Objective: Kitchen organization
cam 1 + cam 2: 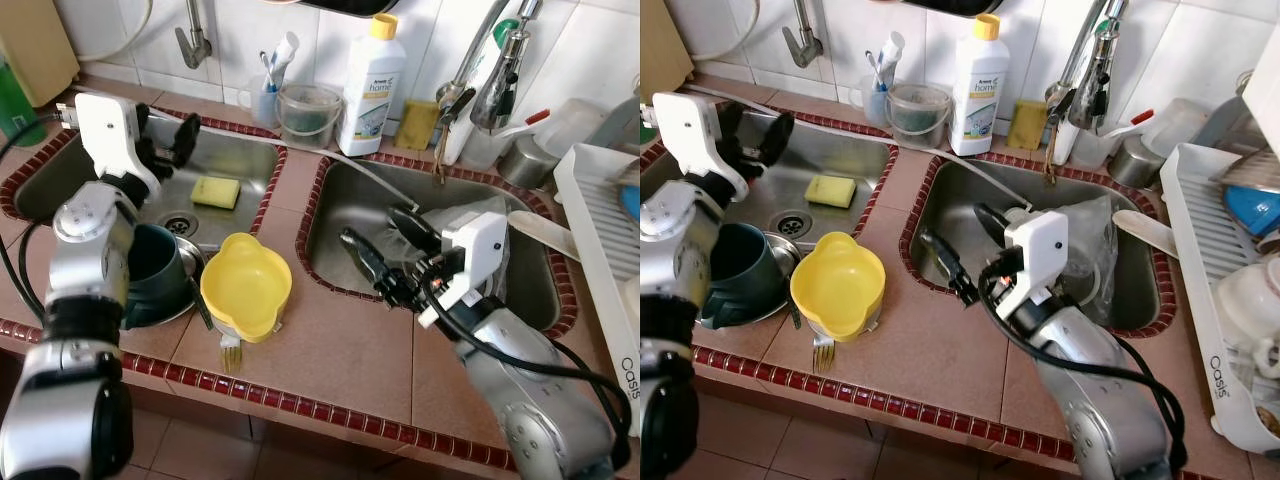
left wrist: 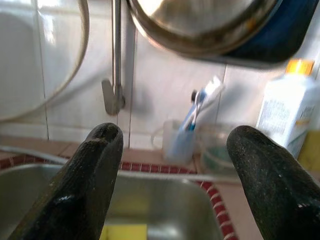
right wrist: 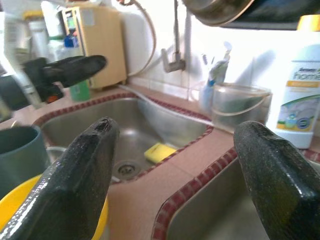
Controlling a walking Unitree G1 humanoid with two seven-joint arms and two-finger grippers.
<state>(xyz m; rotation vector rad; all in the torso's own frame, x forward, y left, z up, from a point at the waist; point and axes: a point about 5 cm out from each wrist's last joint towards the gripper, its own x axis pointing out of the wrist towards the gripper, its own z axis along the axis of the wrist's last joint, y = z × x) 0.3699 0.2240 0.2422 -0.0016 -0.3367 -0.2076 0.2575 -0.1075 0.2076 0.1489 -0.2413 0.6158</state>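
Terracotta tiles frame two steel sinks. Over the left sink (image 1: 255,165) the left gripper (image 1: 167,142) hangs with fingers spread and empty, above a yellow sponge (image 1: 216,191). The right gripper (image 1: 385,245), also spread and empty, hovers at the right sink (image 1: 340,185). A yellow bowl (image 1: 246,285) sits between the sinks, beside a dark green mug (image 1: 160,270).

Bright, even light — wrist views soft, tiles glaring

1. The left gripper (image 1: 165,140) is hanging at about ten o'clock, fingers spread wide and pointing toward two o'clock.
2. The right gripper (image 1: 385,245) is reaching from five o'clock, fingers parted, aiming toward ten o'clock.
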